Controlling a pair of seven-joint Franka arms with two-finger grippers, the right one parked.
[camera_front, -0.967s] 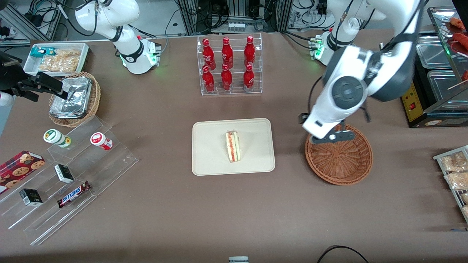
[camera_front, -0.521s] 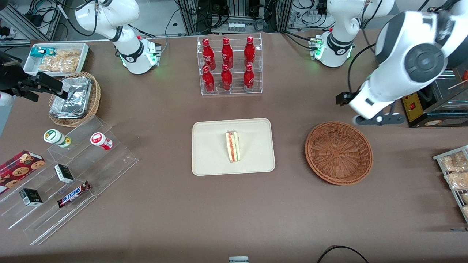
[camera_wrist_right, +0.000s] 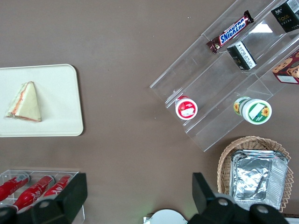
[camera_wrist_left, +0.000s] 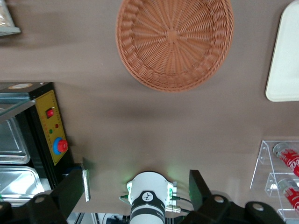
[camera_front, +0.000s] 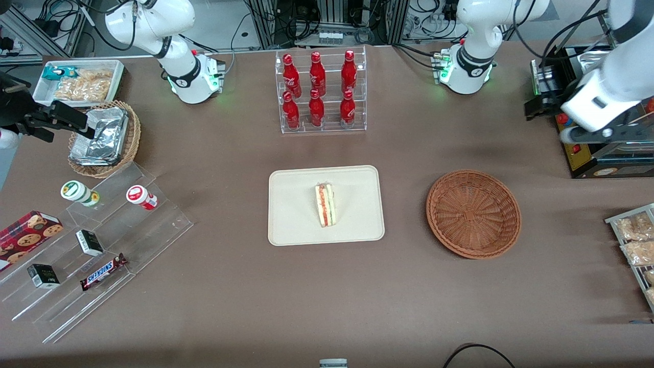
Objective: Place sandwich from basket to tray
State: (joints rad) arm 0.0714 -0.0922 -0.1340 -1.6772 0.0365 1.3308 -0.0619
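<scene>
A brown desk point(camera_front: 230, 153) is carrying shop goods, described here from the parked arm's end toward the working arm's.

At the parked arm's end, a white bin point(camera_front: 41, 89) of snack packets is sitting far from the front camera. Nearer the camera, a tan wicker basket point(camera_front: 134, 138) is holding a silver foil container point(camera_front: 102, 138). Nearer again, a clear stepped stand point(camera_front: 163, 220) is displaying two small tubs, small dark boxes, a cookie box point(camera_front: 28, 232) and a Snickers bar point(camera_front: 103, 272).

Midway along the desk, six red bottles point(camera_front: 317, 74) are standing upright in a clear rack. Nearer the camera than the rack, the cream tray point(camera_front: 296, 214) is lying flat. The sandwich point(camera_front: 325, 204) is resting on the tray, near its middle, with its red and green filling edge showing.

Beside the tray, toward the working arm's end and apart from it, the reddish-brown basket point(camera_front: 473, 213) is sitting with nothing in it.

At the working arm's end, the left arm's gripper point(camera_wrist_left: 138, 179) is hanging high above the desk, farther from the front camera than the basket and well apart from it, next to a black box with a yellow panel point(camera_front: 575, 148). Its jaws are standing spread wide, with nothing between them. In the wrist view, the basket, one edge of the tray and the arm's own base are all showing below it.

Nearest the camera at this end, bagged snacks point(camera_front: 633, 240) are lying on a rack at the desk's edge.
</scene>
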